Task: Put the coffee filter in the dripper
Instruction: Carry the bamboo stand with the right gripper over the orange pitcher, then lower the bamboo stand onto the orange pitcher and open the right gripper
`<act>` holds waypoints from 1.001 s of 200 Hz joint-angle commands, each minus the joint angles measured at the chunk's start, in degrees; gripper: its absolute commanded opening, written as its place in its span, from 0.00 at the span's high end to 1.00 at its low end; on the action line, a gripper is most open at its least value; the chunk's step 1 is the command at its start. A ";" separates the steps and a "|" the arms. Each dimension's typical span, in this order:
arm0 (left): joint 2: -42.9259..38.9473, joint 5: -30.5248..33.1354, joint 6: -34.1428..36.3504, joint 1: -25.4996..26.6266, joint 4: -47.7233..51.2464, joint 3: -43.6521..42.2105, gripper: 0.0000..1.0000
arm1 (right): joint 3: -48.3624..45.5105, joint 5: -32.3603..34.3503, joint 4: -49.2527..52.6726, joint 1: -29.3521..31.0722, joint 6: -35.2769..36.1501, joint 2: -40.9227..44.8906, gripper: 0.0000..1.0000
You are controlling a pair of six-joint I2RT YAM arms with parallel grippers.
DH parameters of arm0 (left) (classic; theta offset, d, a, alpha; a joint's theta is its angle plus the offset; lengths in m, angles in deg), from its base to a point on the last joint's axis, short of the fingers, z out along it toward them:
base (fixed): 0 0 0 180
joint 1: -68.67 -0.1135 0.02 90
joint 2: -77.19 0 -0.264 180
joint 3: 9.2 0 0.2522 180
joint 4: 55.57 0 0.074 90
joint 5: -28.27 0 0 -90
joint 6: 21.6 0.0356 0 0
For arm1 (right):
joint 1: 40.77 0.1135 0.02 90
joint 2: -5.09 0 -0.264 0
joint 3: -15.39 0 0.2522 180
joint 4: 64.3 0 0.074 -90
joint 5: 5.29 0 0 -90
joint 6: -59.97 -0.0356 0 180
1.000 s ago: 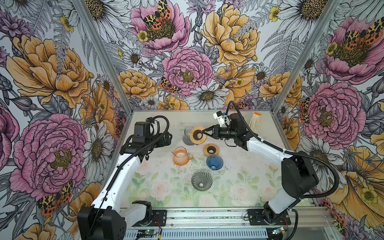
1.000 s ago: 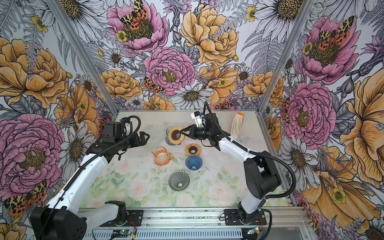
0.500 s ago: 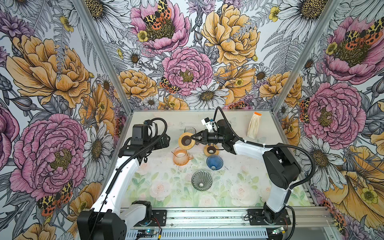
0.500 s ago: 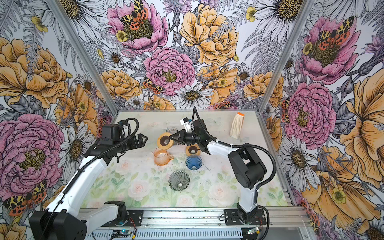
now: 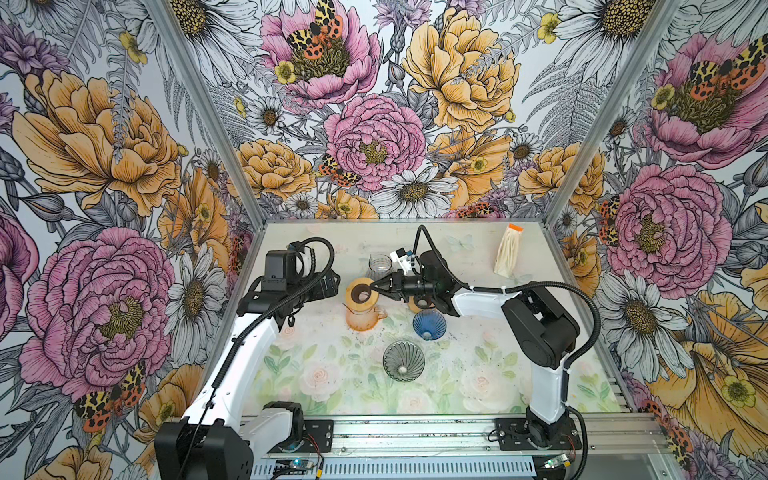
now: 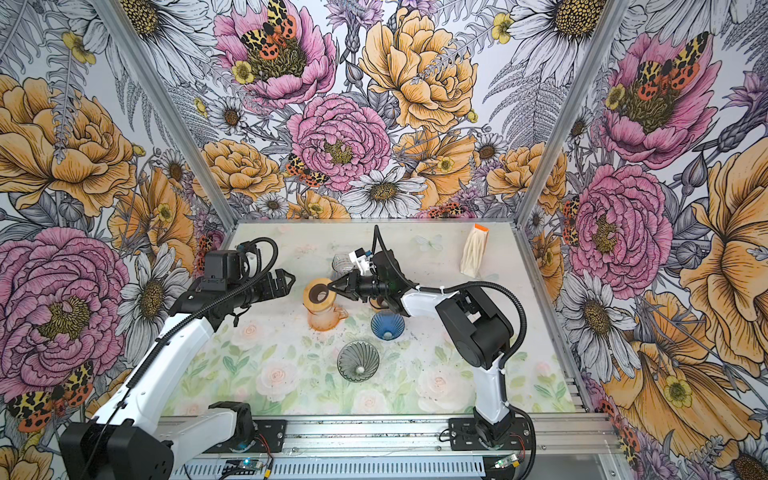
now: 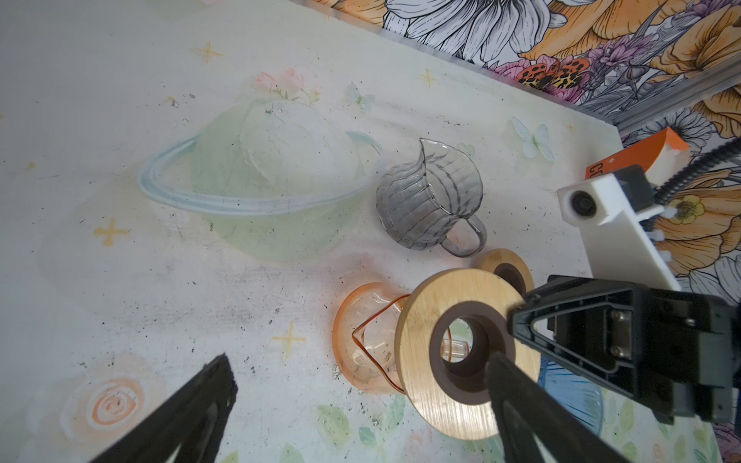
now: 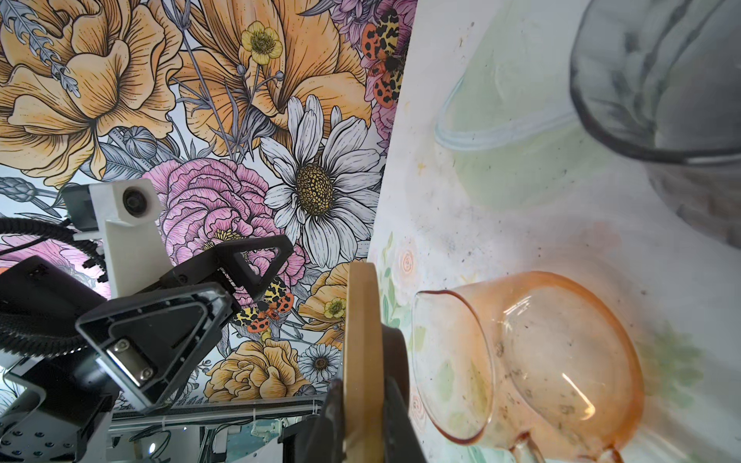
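Top view: a wooden ring (image 5: 360,293) is pinched by the right claw (image 5: 375,286). The filter pack (image 5: 508,251) is seen well behind that claw, its length crosswise to the claw's reach; the farther left claw (image 6: 288,281) is spread empty.

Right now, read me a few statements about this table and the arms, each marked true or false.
1. The right gripper is shut on the wooden ring. True.
2. The left gripper grips the orange pitcher. False: it is open and holds nothing.
3. The filter pack lies at the back right of the table, away from both grippers. True.
4. The grey dripper sits on the orange pitcher. False: it stands on the table, nearer the front.
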 commanded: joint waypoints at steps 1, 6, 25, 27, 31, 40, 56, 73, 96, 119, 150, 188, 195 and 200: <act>-1.13 0.81 1.01 -0.73 0.23 -0.76 0.01 | -0.21 0.45 -3.75 0.46 -1.01 -1.10 1.00; -1.13 0.82 0.99 -0.71 0.23 -0.82 0.01 | -0.42 0.77 -3.70 0.47 -1.12 -1.24 1.00; -1.14 0.86 1.10 -0.71 0.23 -1.09 0.01 | -0.87 1.18 -4.19 0.48 -1.28 -1.63 1.00; -1.13 0.80 1.12 -0.71 0.23 -1.10 0.01 | -0.92 1.24 -4.18 0.54 -1.28 -1.68 1.00; -1.08 0.86 1.12 -0.76 0.23 -1.17 0.01 | -0.88 1.27 -4.15 0.55 -1.39 -1.87 1.00; -1.05 0.82 1.28 -0.82 0.22 -1.25 0.01 | -0.79 1.21 -4.30 0.56 -1.69 -2.45 0.99; -0.92 0.53 1.52 -0.80 0.23 -1.37 0.01 | -0.70 1.32 -4.39 0.73 -1.98 -3.06 0.98; -0.89 0.34 1.69 -0.81 0.23 -1.34 0.01 | -0.61 1.42 -4.30 0.82 -2.07 -3.64 0.97; -1.11 0.33 1.65 -0.85 0.23 -1.37 0.01 | -0.44 1.69 -4.21 0.82 -2.29 -4.06 0.92; -1.05 0.12 1.65 -0.91 0.23 -1.54 0.01 | -0.35 1.83 -4.11 0.82 -2.47 -4.44 0.85; -1.04 0.07 1.74 -0.89 0.23 -1.38 0.01 | -0.35 1.88 -3.99 0.82 -2.39 -4.44 0.79; -0.91 -0.13 1.65 -0.89 0.23 -1.08 0.01 | -0.87 2.19 -4.12 0.60 -2.20 -3.82 0.72; -0.84 -0.10 1.65 -0.91 0.23 -1.06 0.01 | -1.04 2.38 -4.11 0.56 -2.08 -3.75 0.71; -0.84 -0.10 1.65 -0.96 0.19 -1.08 0.01 | -1.20 2.39 -4.04 0.49 -2.02 -3.60 0.70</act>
